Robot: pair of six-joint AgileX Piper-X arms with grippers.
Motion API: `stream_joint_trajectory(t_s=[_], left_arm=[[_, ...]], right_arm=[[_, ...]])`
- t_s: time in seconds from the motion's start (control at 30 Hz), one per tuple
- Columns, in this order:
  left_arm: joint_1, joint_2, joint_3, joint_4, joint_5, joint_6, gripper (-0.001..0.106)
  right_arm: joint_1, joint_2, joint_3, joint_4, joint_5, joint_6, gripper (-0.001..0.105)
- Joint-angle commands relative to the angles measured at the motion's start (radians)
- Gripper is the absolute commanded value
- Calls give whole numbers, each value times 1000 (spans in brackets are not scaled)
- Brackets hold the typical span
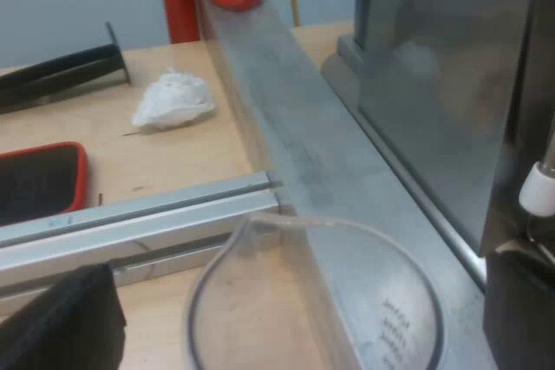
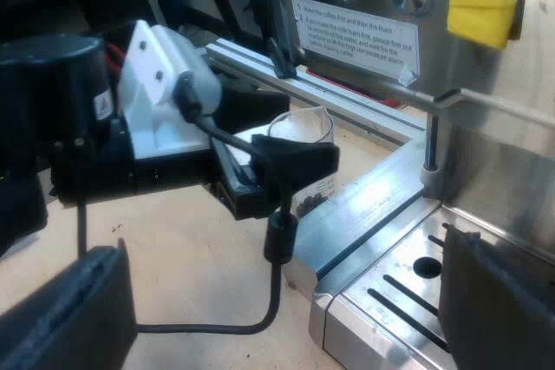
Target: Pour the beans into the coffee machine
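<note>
— Beside the coffee machine point(image 2: 494, 153), what was logged?
— One measuring glass point(image 2: 299, 127), just beside a metal rail point(image 2: 364, 205); left gripper point(image 2: 277, 166) around it, grip not determinable. Also the right gripper point(image 2: 277, 301), spread wide, empty.
— Handling?
— Probably: clamp firmly, lift upright, tip only above the machine's top.
— Views?
— Right wrist showed beans point(image 2: 310, 200) low in the glass; left wrist, a white wad point(image 1: 173, 100).
</note>
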Motion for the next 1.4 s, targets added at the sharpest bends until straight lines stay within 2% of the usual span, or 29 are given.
stream_joint_trajectory(t_s=[0.03,0.2,0.47,0.57,0.6,0.63,0.87,0.9,0.93,1.0,1.1,1.23,1.4], left_arm=[[-4,3,-10,0,6,-6,86],[-4,4,-18,7,4,9,86],[-4,4,-63,119,4,17,84],[-4,4,-69,136,4,17,73],[-4,4,-68,139,4,17,61],[-4,4,-68,138,4,17,59],[-4,4,-68,138,6,17,21],[-4,4,-68,138,10,13,15],[-4,4,-68,138,16,9,13],[-4,-3,-68,138,62,-28,4],[-4,-45,-68,184,97,-102,0],[0,-136,-68,294,95,-104,0],[0,-293,-68,502,92,-105,0]], right_arm=[[1,-1,-2,-14,1,-3,74],[1,-1,-2,-14,1,-3,74],[1,-1,-2,-14,1,1,74],[1,-1,-2,-14,1,10,74],[1,-1,-2,-14,1,13,74],[1,-1,-2,-14,1,13,74],[1,-1,-2,-14,1,13,74],[1,-1,-2,-14,1,13,74],[1,-1,-2,-14,1,13,74],[1,-1,-2,-14,1,13,74],[1,-1,-2,-18,1,13,74],[1,-1,-4,-37,1,13,74],[1,-7,-36,-45,1,8,74]])
